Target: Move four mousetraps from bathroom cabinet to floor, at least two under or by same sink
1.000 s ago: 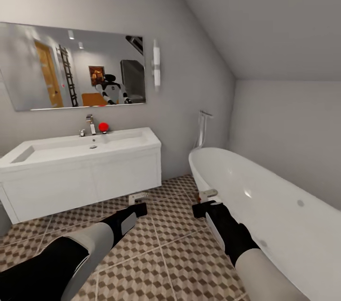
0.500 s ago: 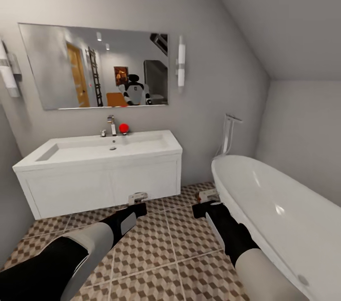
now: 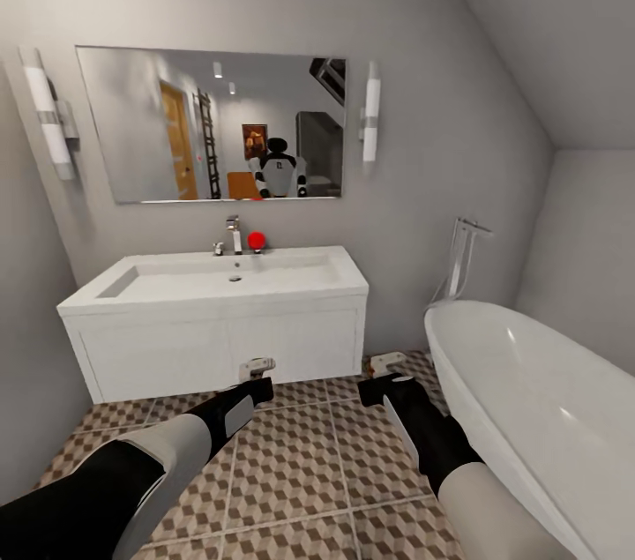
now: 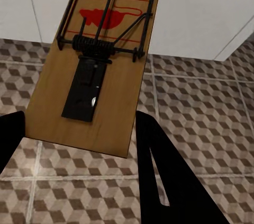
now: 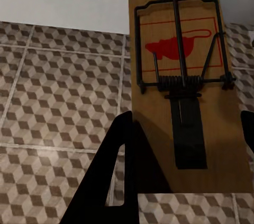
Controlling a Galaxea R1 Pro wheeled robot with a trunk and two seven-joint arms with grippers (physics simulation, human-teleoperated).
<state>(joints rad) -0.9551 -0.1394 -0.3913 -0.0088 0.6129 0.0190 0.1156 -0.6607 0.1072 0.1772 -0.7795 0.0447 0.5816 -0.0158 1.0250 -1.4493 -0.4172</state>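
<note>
You carry two mousetraps, one in each gripper, facing the bathroom sink.

Your left gripper (image 3: 257,377) has its fingers pinched on the left mousetrap (image 4: 98,57), and your right gripper (image 3: 384,373) is clamped the same way on the right mousetrap (image 5: 180,83); both traps hang above the bathroom floor (image 3: 309,463), apart from it. Each is a brown wooden board with one dark wire bar, one coil spring, one black plate and a red mouse shape printed inside a red outline; no writing can be read. Ahead you have one white sink unit (image 3: 220,326) with one tap (image 3: 234,235) and one red object (image 3: 257,240) beside it, one mirror (image 3: 212,126), two wall lamps (image 3: 370,112), and one white bathtub (image 3: 538,410) on your right.
</note>
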